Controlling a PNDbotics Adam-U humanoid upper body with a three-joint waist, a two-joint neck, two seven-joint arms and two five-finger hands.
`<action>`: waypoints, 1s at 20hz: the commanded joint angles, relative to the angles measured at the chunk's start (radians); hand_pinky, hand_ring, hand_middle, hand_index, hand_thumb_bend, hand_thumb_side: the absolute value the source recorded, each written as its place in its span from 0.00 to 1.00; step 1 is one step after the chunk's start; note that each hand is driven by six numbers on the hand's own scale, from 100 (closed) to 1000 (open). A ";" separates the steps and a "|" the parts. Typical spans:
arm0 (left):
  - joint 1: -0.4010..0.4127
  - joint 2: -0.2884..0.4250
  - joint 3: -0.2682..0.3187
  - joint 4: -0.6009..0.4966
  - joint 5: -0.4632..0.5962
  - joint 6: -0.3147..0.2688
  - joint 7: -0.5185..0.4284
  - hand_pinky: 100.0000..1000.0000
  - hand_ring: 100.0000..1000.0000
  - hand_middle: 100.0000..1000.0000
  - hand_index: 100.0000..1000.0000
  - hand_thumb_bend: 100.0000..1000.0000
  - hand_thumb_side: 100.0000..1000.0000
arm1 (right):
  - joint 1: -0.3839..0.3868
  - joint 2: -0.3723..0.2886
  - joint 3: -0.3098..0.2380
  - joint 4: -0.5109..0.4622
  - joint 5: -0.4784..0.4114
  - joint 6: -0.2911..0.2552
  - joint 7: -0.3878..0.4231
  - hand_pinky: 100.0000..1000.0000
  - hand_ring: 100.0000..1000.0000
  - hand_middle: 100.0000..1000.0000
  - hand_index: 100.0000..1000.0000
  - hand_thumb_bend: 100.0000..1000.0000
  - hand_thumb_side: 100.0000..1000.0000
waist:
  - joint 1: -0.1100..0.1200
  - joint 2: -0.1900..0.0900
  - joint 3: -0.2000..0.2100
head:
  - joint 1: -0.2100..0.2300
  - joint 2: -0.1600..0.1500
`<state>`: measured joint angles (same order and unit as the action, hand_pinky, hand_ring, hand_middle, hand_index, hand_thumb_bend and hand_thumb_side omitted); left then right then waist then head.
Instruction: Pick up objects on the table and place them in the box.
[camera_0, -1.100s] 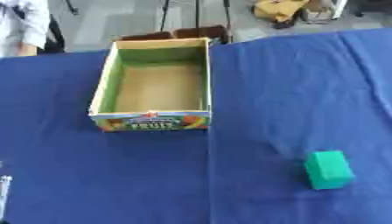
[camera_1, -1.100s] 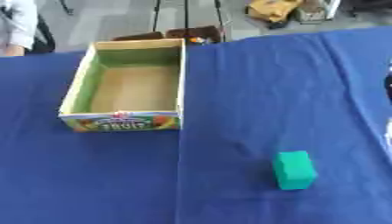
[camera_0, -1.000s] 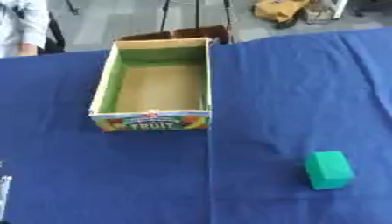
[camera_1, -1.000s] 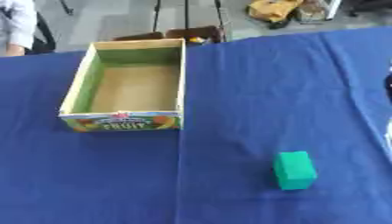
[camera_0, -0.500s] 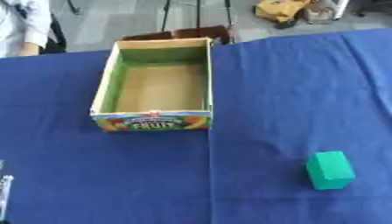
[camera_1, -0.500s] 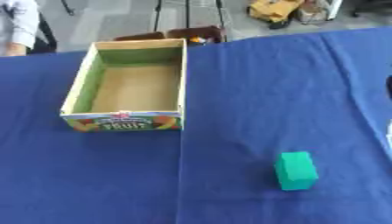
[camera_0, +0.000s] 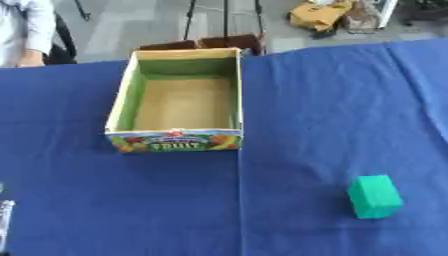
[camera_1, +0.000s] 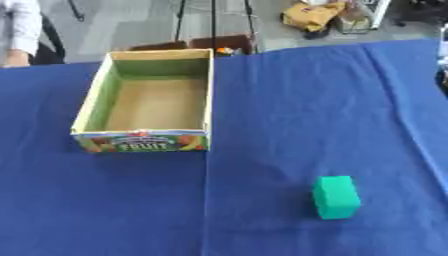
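At the far left edge of the left eye view, low down, a pale sliver (camera_0: 4, 220) shows against the blue cloth — too little to say what it is, and whether it belongs to the robot's left hand cannot be told. The surface (camera_0: 332, 100) is covered in blue cloth with a seam running down its middle.

Left of centre stands the box (camera_0: 178, 141), an open cardboard tray with green inner walls, a brown floor and a printed fruit label on its near wall. Nothing lies inside it.

Further right and nearer the camera sits a green block (camera_1: 336, 196) — a small rectangular solid resting on the cloth, well apart from the box and untouched.

At the right edge of the right eye view a dark shape (camera_1: 443, 75) shows; what it is cannot be made out. Neither hand is clearly visible, so the state of their fingers cannot be told.
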<state>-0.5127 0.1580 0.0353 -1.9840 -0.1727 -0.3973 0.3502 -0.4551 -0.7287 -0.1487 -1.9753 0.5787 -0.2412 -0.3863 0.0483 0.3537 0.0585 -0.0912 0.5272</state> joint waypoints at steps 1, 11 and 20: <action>-0.007 0.025 0.002 -0.016 -0.002 0.002 -0.003 0.76 0.92 0.91 1.00 0.00 1.00 | -0.015 -0.129 0.023 0.029 -0.035 0.048 0.042 0.72 0.65 0.69 0.83 0.00 1.00 | -0.007 -0.028 -0.003 | 0.000 0.003; -0.001 0.036 -0.006 -0.016 0.000 0.006 -0.013 0.76 0.92 0.91 1.00 0.00 1.00 | -0.046 -0.365 0.129 0.187 -0.126 0.057 0.235 0.74 0.70 0.75 0.87 0.26 1.00 | -0.018 -0.046 -0.003 | -0.012 0.013; -0.002 0.040 -0.012 -0.016 0.003 0.008 -0.023 0.76 0.92 0.91 1.00 0.00 1.00 | -0.050 -0.479 0.209 0.210 -0.090 0.030 0.509 0.76 0.79 0.83 0.92 0.39 0.95 | -0.022 -0.056 -0.004 | -0.018 0.015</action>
<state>-0.5059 0.1754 0.0277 -1.9840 -0.1723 -0.3884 0.3320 -0.4900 -1.1524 0.0633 -1.7623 0.4759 -0.2082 0.0885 0.0306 0.3203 0.0553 -0.1060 0.5369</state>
